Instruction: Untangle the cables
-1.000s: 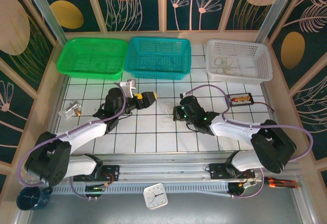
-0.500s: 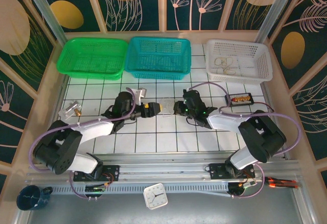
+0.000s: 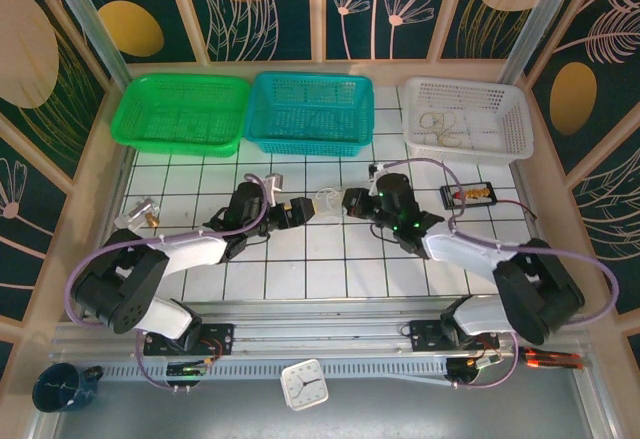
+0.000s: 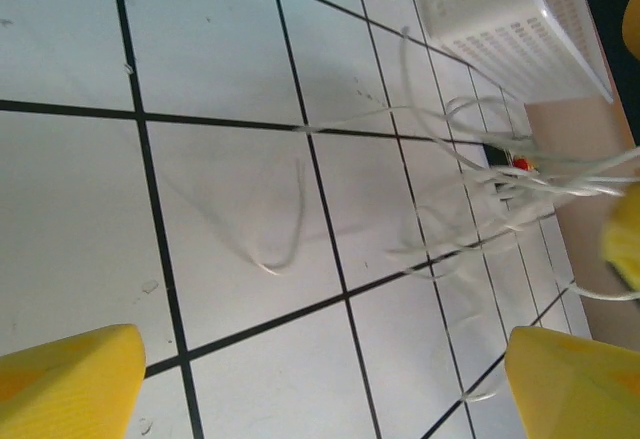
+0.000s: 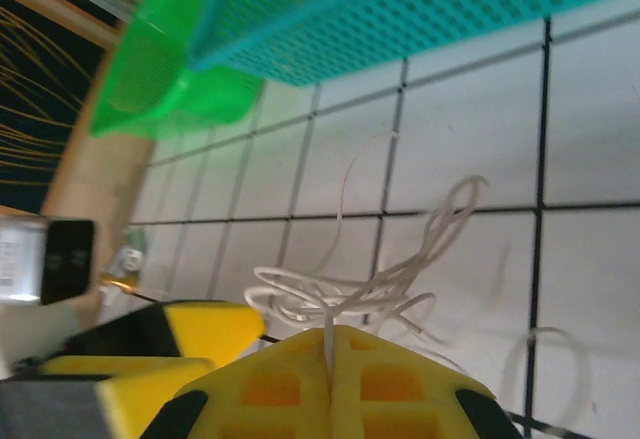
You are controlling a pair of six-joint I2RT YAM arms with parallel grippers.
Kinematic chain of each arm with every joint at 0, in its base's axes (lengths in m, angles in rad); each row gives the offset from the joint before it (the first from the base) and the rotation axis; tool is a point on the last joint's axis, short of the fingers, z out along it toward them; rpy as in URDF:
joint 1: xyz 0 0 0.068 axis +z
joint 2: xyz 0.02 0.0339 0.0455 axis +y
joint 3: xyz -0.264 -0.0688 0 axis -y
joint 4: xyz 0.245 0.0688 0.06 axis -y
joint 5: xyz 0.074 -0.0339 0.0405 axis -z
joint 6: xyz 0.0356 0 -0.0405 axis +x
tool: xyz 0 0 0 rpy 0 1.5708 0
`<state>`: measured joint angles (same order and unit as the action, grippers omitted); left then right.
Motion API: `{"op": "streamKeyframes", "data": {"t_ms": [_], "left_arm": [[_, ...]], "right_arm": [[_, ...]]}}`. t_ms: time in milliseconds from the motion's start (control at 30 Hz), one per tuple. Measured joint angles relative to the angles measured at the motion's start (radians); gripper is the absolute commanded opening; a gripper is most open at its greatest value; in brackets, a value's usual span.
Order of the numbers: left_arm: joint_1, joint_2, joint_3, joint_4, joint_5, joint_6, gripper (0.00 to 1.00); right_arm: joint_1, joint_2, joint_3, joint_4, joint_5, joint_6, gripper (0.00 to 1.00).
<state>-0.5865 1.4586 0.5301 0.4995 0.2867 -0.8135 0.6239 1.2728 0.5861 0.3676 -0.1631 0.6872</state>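
right gripper (image 5: 330,359) is clamped tight, and one pale strand runs straight up out of the seam between its yellow fingers, so it has the cables (image 3: 328,202) pinched by a single wire. the bundle hangs mid-table (image 3: 300,279) above the white tiles, right between the two arms and a little in front of the teal basket (image 3: 310,114). left gripper (image 4: 320,379) is spread wide with nothing between its fingers, facing the loops from the opposite side and close to them. from both wrist cameras the wires cross and overlap in a loose snarl, a few loops fanning out above the tiles, and no strand lies clear of the rest. over in the white basket (image 3: 500,139) there may be a few thin coils, though they are too small to say for sure. so by my read the job is far from finished: one end is anchored, the pulling apart is not yet done, and the left side needs its own strand to grip before anything comes free.
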Motion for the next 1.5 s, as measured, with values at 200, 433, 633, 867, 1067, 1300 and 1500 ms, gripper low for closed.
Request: {"op": "streamKeyframes", "data": {"t_ms": [200, 433, 633, 867, 1067, 1300, 1500], "left_arm": [[0.036, -0.014, -0.013, 0.068, -0.005, -0.089, 0.95], [0.065, -0.015, -0.019, 0.145, 0.05, -0.143, 0.92], [0.065, -0.01, -0.019, 0.158, 0.109, -0.132, 0.79], [0.065, 0.049, -0.018, 0.192, 0.186, -0.101, 0.73], [0.058, 0.089, -0.018, 0.235, 0.212, -0.101, 0.72], [0.006, 0.136, -0.016, 0.316, 0.22, -0.109, 0.69], [-0.01, 0.167, -0.02, 0.395, 0.211, -0.141, 0.59]], "right_arm": [[-0.041, -0.084, 0.0, 0.022, -0.059, 0.001, 0.0], [-0.061, -0.1, 0.0, 0.023, -0.111, 0.004, 0.0], [-0.061, -0.103, 0.008, 0.035, -0.141, 0.03, 0.0], [-0.061, -0.11, 0.016, 0.056, -0.161, 0.06, 0.0], [-0.061, -0.121, 0.021, 0.063, -0.172, 0.088, 0.0], [-0.032, -0.124, 0.034, 0.071, -0.155, 0.105, 0.0], [0.012, -0.125, 0.035, 0.075, -0.126, 0.113, 0.0]]}}
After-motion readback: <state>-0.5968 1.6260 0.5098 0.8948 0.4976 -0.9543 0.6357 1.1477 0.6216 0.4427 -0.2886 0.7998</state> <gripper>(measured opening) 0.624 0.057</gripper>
